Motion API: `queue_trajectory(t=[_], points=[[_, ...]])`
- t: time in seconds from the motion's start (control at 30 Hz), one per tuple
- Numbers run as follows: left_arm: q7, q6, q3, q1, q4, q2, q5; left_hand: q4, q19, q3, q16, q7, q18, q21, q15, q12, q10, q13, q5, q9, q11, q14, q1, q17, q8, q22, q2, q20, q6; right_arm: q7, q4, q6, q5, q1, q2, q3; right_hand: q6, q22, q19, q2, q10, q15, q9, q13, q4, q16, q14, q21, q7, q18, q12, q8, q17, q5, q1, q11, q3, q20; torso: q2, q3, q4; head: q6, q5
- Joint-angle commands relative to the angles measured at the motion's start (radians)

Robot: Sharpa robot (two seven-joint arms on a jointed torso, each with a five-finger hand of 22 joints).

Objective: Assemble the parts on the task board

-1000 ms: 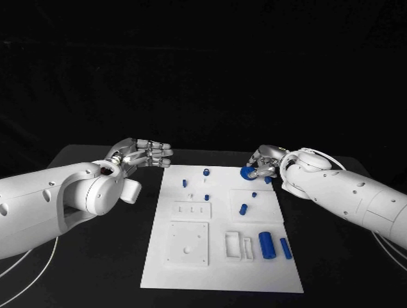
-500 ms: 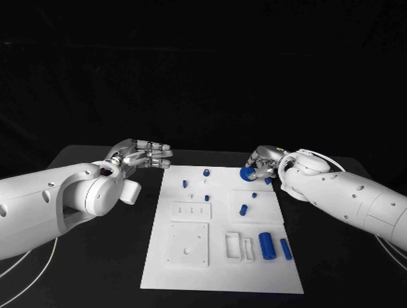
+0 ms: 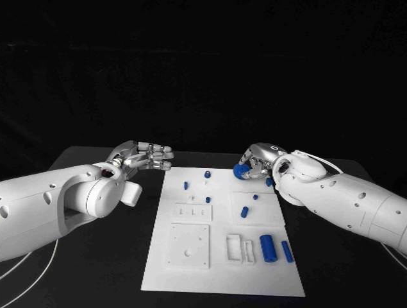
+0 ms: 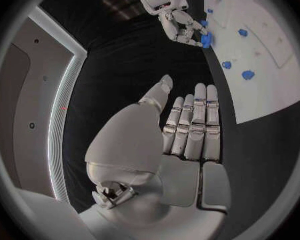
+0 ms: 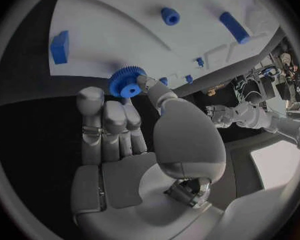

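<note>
- Right hand (image 3: 259, 162) pinched the blue gear (image 5: 127, 81), held just over the task board's (image 3: 224, 269) far right corner.
- Left hand (image 3: 143, 156) sat beside the board, fingers straight, holding nothing.

I am carrying the blue gear (image 3: 243, 171) in my right hand (image 3: 261, 160) leftward and a little away from me along the far end of the task board (image 3: 224, 282), nearer the board's middle than before.
</note>
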State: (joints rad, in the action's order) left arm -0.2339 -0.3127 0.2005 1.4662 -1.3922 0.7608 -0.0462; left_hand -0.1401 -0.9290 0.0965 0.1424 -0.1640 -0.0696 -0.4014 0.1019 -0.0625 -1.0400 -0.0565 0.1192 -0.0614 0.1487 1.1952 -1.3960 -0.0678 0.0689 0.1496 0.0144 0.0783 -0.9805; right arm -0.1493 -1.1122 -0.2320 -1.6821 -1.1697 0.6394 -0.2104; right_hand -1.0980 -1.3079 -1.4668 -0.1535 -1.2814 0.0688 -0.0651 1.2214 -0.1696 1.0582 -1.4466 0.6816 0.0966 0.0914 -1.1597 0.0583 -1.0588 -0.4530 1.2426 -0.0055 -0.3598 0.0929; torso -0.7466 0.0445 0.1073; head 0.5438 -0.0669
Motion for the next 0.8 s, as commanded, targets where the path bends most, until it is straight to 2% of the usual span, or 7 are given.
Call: queue_trajectory(t=[0.03, 0.2, 0.37, 0.57, 0.8], points=[[-0.005, 0.007, -0.001, 0.001, -0.004, 0.000, -0.003, 0.005, 0.000, -0.003, 0.004, 0.001, 0.002, -0.005, 0.000, 0.002, 0.007, -0.002, 0.002, -0.002, 0.001, -0.005, -0.009, -0.001, -0.003, -0.001, 0.005, 0.006, 0.007, -0.049, -0.033, -0.057, -0.057, -0.001, 0.004, 0.000, -0.008, -0.036, -0.051, -0.010, -0.002, 0.008, -0.001, 0.000, 0.003, -0.003, 0.000, 0.008, -0.002, 0.003, 0.003, 0.004, 0.001, 0.001, 0.000, -0.005, -0.013, 0.005, -0.001, -0.0003, -0.0004, -0.002, 0.000], [-0.005, 0.006, -0.001, 0.001, -0.006, 0.000, -0.003, 0.005, 0.000, -0.003, 0.004, 0.001, 0.002, -0.005, 0.000, 0.002, 0.007, -0.002, 0.002, -0.002, 0.001, -0.005, -0.009, -0.001, -0.003, -0.001, 0.005, 0.006, 0.007, -0.063, -0.080, -0.069, -0.071, -0.001, -0.004, 0.000, -0.009, -0.039, -0.051, -0.015, -0.003, 0.009, -0.001, 0.000, 0.009, -0.001, 0.000, 0.013, -0.003, 0.003, 0.002, 0.004, -0.001, -0.011, -0.004, -0.006, -0.017, 0.006, -0.001, -0.0025, -0.0005, -0.004, 0.005], [-0.005, 0.006, -0.001, 0.001, -0.007, -0.001, -0.003, 0.005, 0.000, -0.002, 0.004, 0.001, 0.001, -0.006, 0.000, 0.002, 0.007, -0.002, 0.003, -0.002, 0.001, -0.005, -0.011, -0.001, -0.003, -0.003, 0.006, 0.005, 0.007, -0.072, -0.111, -0.072, -0.087, -0.002, -0.029, 0.000, -0.008, -0.040, -0.051, -0.015, -0.003, 0.009, -0.001, 0.000, 0.011, -0.001, 0.000, 0.013, -0.003, 0.003, 0.002, 0.004, -0.001, -0.012, -0.004, -0.005, -0.018, 0.006, -0.001, -0.0024, 0.0009, -0.005, 0.008], [-0.005, 0.007, -0.001, 0.001, -0.006, -0.004, -0.003, 0.005, 0.000, -0.002, 0.004, 0.001, 0.001, -0.006, 0.000, 0.002, 0.007, -0.002, 0.003, -0.002, 0.001, -0.005, -0.011, -0.001, -0.003, -0.003, 0.006, 0.005, 0.007, -0.079, -0.117, -0.077, -0.101, -0.002, -0.069, 0.005, -0.007, -0.041, -0.052, -0.017, -0.004, 0.009, -0.001, 0.001, 0.014, -0.001, 0.000, 0.016, -0.002, 0.002, 0.001, 0.004, -0.002, -0.017, -0.003, -0.005, -0.022, 0.006, -0.002, -0.0016, 0.0033, -0.006, 0.010], [-0.004, 0.008, -0.001, 0.001, -0.005, -0.006, -0.003, 0.005, 0.000, -0.002, 0.004, 0.001, 0.001, -0.006, 0.000, 0.002, 0.007, -0.002, 0.003, -0.002, 0.001, -0.005, -0.011, -0.001, -0.003, -0.003, 0.006, 0.005, 0.007, -0.079, -0.109, -0.073, -0.109, -0.002, -0.109, 0.019, -0.007, -0.043, -0.052, -0.017, -0.004, 0.009, -0.001, 0.001, 0.015, 0.000, 0.000, 0.020, -0.002, 0.002, 0.002, 0.004, -0.002, -0.018, -0.002, -0.006, -0.024, 0.006, -0.002, -0.0012, 0.0046, -0.006, 0.010]])
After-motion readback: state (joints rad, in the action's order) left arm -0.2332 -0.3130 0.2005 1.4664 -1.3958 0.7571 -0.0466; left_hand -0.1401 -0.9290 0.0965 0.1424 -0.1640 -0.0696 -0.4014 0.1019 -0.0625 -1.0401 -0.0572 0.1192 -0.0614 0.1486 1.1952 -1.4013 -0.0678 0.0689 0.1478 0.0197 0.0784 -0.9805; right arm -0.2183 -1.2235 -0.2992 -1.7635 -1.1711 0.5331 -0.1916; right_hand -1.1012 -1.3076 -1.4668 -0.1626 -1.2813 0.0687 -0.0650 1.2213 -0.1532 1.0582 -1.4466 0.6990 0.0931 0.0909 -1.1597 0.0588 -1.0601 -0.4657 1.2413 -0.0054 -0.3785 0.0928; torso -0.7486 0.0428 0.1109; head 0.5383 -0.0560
